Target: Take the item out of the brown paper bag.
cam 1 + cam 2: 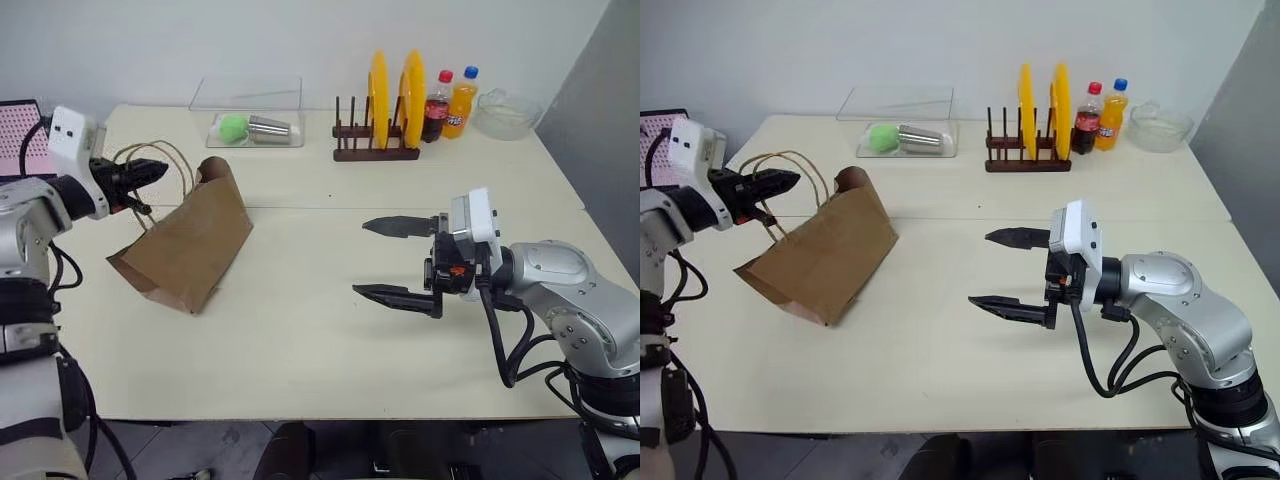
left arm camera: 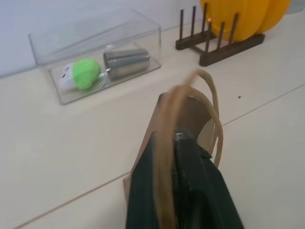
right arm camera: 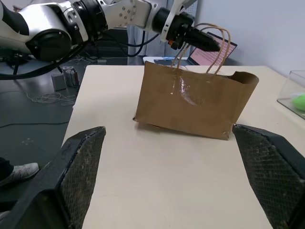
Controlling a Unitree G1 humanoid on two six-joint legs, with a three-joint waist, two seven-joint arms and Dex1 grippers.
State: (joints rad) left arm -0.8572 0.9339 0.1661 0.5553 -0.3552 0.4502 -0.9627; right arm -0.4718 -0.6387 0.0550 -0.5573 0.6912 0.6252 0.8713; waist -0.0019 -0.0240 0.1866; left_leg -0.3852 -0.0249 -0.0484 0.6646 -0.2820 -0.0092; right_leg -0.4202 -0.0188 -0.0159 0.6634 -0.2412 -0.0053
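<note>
While tilted, the brown paper bag (image 1: 185,243) hangs from the left end effector (image 1: 150,172).

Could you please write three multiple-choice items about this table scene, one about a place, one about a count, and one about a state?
1. Where is the green toy?
A. Inside the clear box
B. On the plate rack
C. Inside the glass bowl

2. How many yellow plates stand in the rack?
A. One
B. Two
C. Four

3. What is the state of the left end effector?
A. Wide open above the table
B. Shut on the bag's cord handles
C. Shut on a bottle

Answers:
1. A: the green toy lies in the clear box beside a metal cup.
2. B: two yellow plates stand upright in the plate rack.
3. B: the left end effector is closed on the cord handles of the brown paper bag, while the right end effector stands open.
</note>
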